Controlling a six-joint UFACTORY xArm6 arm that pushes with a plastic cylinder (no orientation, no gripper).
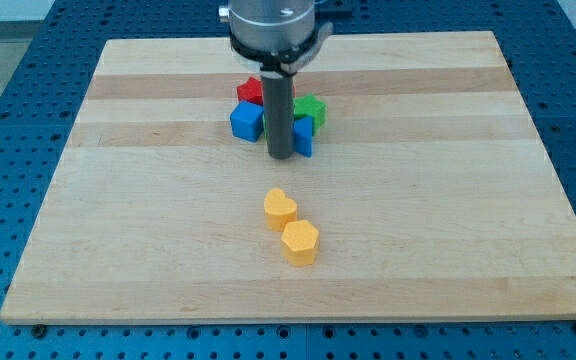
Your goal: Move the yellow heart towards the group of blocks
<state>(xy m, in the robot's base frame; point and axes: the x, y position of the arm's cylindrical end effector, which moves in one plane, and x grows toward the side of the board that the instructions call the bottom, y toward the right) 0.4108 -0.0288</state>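
Observation:
The yellow heart (279, 209) lies on the wooden board (118, 200) a little below the middle. A yellow hexagon (300, 242) touches it at its lower right. The group of blocks sits near the view's top centre: a red block (250, 91), a blue cube (247, 122), a green block (311, 109) and another blue block (303, 137). My tip (280, 156) stands at the lower edge of this group, between the two blue blocks, well above the yellow heart. The rod hides part of the group.
The board rests on a blue perforated table (8, 90). The arm's grey mount (272, 30) hangs over the board's top edge.

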